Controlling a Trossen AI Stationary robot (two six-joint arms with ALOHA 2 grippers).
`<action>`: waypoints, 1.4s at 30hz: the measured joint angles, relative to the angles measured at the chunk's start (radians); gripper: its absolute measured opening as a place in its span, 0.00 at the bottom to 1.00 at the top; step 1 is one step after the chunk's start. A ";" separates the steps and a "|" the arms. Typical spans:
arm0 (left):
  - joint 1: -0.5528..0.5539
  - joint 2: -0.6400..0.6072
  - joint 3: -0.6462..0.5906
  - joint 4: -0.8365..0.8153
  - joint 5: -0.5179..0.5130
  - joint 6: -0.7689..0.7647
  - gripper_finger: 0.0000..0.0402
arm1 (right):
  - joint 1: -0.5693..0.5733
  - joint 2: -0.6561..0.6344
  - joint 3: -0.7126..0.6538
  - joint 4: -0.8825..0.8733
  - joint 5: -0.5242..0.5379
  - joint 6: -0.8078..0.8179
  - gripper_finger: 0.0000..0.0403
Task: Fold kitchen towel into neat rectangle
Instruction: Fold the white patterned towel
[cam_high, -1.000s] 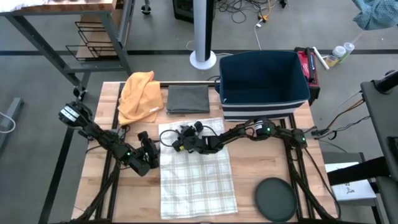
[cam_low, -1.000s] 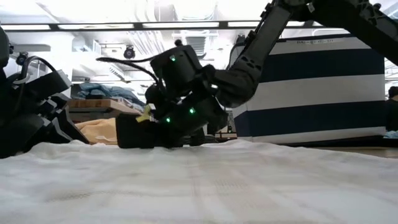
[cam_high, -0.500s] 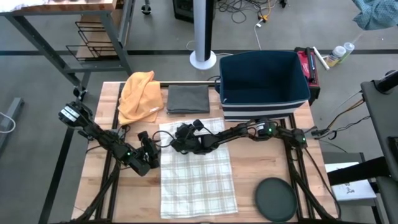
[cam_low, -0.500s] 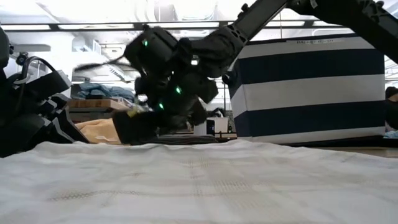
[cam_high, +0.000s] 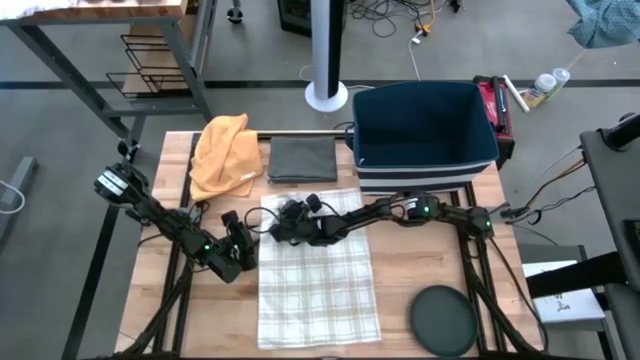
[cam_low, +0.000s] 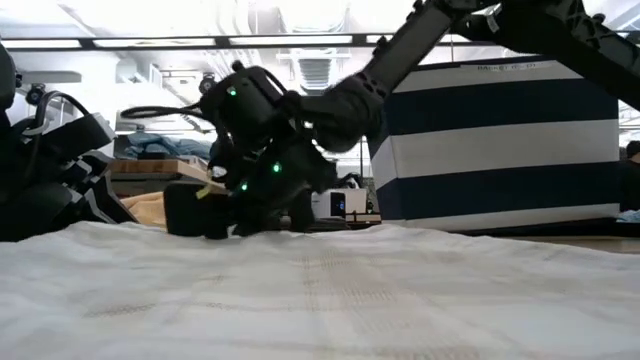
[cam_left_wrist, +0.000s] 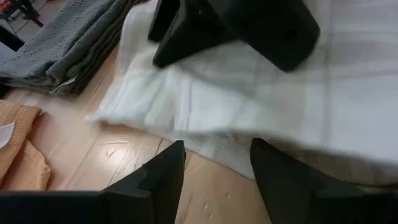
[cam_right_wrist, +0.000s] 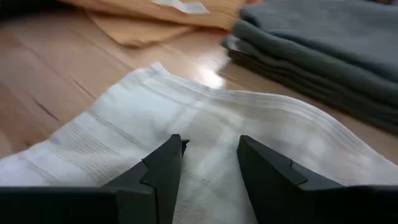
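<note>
High view: white plaid kitchen towel (cam_high: 318, 270) lies spread flat on the wooden table (cam_high: 420, 265), long side running from the far middle to the near edge. My right gripper (cam_high: 272, 222) sits low over the towel's far-left corner, arm stretched across from the right. My left gripper (cam_high: 236, 232) rests just beside the towel's left edge, nr that same corner. Orange cloth (cam_high: 224, 152) and folded grey towel (cam_high: 302, 158) lie at the far side, apart from the plaid one. Navy bin (cam_high: 422, 130) at far right; dark round disc (cam_high: 443, 320) at near right.

Low view: towel (cam_low: 320, 290) fills the foreground, flat w/ slight ripples. Right gripper (cam_low: 190, 212) is down at cloth level; striped bin (cam_low: 500, 145) behind it. Left arm (cam_low: 50, 180) sits at the picture's left edge.

Left wrist view: my left fingers (cam_left_wrist: 163, 174) stand apart, nothing between them, tips over bare wood just short of the towel edge (cam_left_wrist: 205, 118). Right gripper body (cam_left_wrist: 249, 25) is on the cloth beyond.

Right wrist view: my right fingers (cam_right_wrist: 165, 168) stand parted, released, resting above the towel corner (cam_right_wrist: 155, 118); no cloth pinched. Grey towel (cam_right_wrist: 311, 43) and orange cloth (cam_right_wrist: 149, 18) lie beyond.
</note>
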 joint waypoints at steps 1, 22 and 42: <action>0.000 0.000 0.000 0.001 0.000 0.000 0.45 | 0.004 -0.009 0.006 -0.049 0.030 0.002 0.39; 0.000 0.000 -0.001 0.002 -0.003 0.000 0.46 | 0.086 -0.025 0.065 0.031 -0.139 -0.021 0.42; 0.000 -0.001 0.002 -0.023 -0.008 0.008 0.46 | 0.277 -0.020 -0.019 0.044 -0.017 0.009 0.40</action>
